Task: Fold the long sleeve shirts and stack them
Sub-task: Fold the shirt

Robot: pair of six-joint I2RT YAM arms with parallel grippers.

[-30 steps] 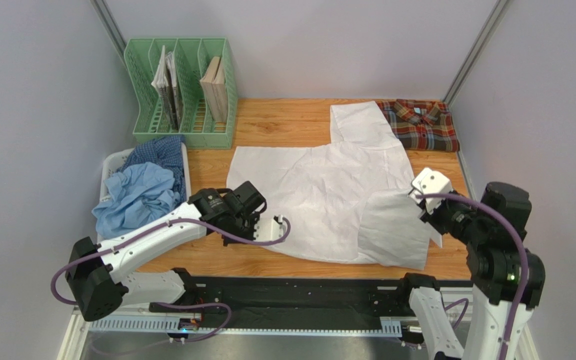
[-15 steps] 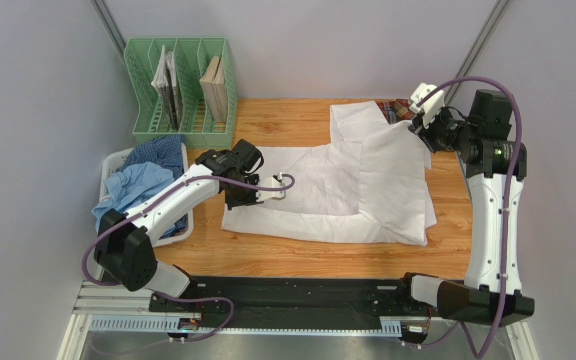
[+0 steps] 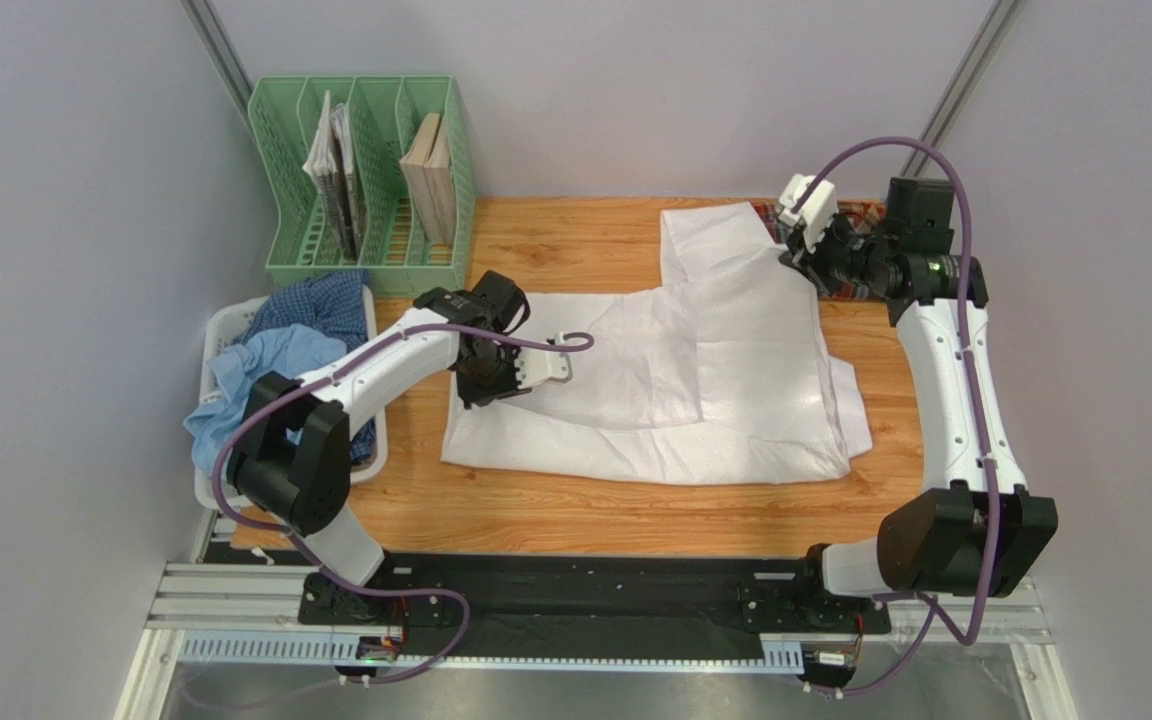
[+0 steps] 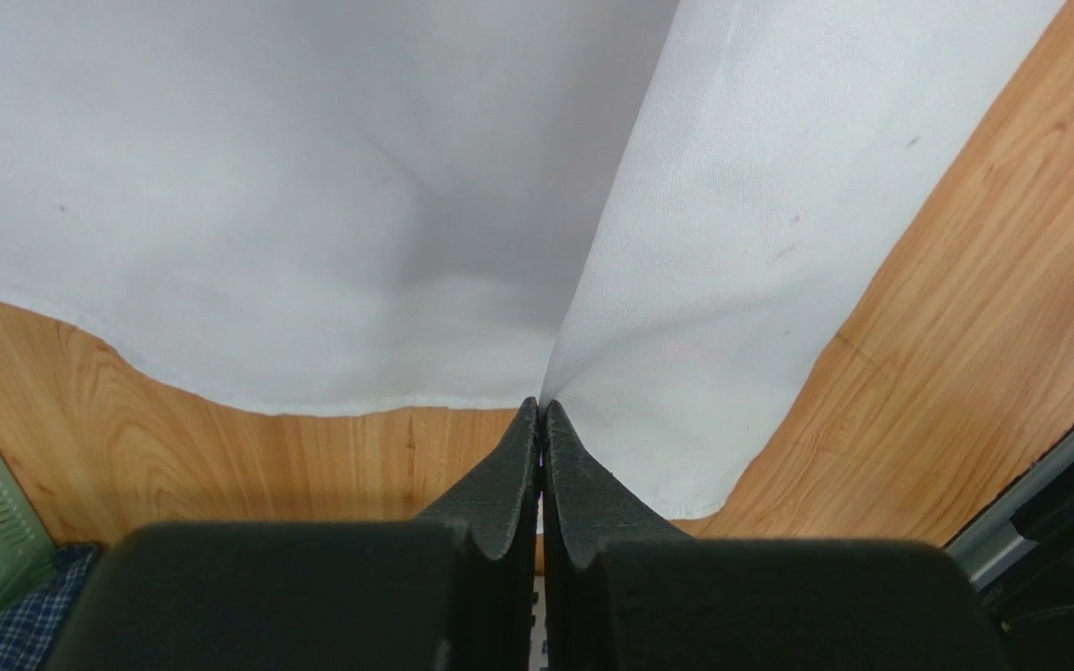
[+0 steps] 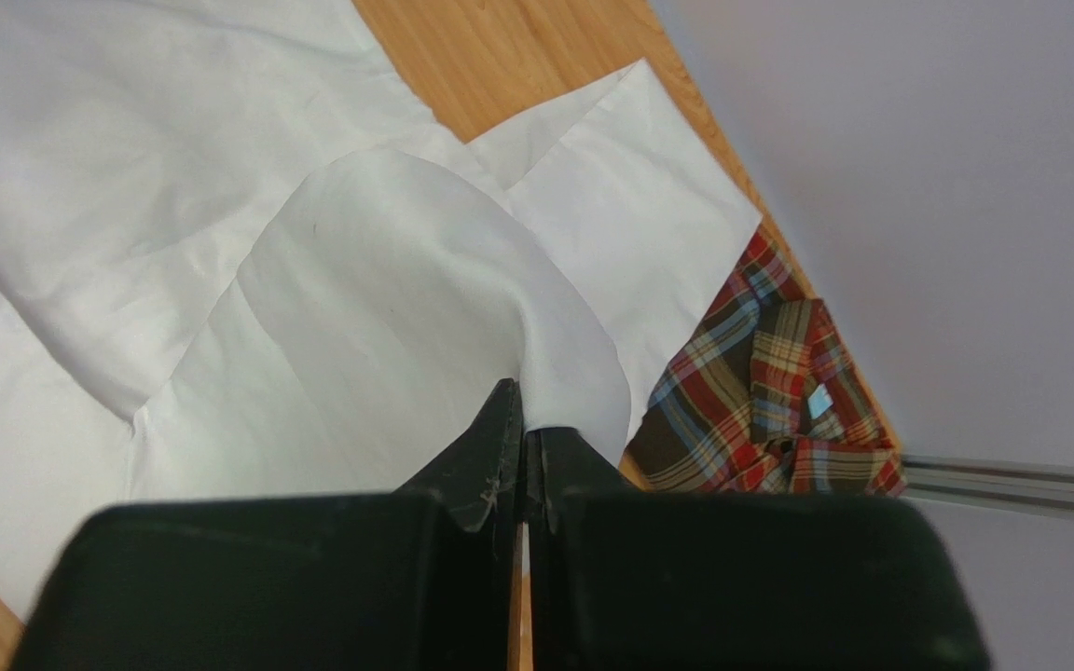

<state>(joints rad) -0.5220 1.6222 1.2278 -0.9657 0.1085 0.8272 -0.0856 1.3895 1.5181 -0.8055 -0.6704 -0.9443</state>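
A plain white long sleeve shirt [image 3: 687, 383] lies spread over the wooden table [image 3: 567, 518], its right part folded back over itself. At the shirt's left edge my left gripper [image 3: 495, 383] is shut, and in the left wrist view its gripper [image 4: 543, 408] pinches a lifted fold of the white shirt [image 4: 361, 210]. Over the far right corner my right gripper [image 3: 796, 255] is shut too; the right wrist view shows that gripper [image 5: 522, 408] clamped on a raised peak of the white shirt [image 5: 361, 322]. A plaid shirt [image 5: 767, 406] lies folded just beyond.
A white basket [image 3: 225, 323] at the table's left edge holds a light blue shirt [image 3: 259, 390] and a dark blue checked one [image 3: 330, 305]. A green file rack [image 3: 364, 180] with books stands at the back left. Grey walls close in on three sides.
My right gripper has carried the shirt's near right part up and back to the far right corner, folding it over. My left gripper has drawn the left hem away from the near edge.
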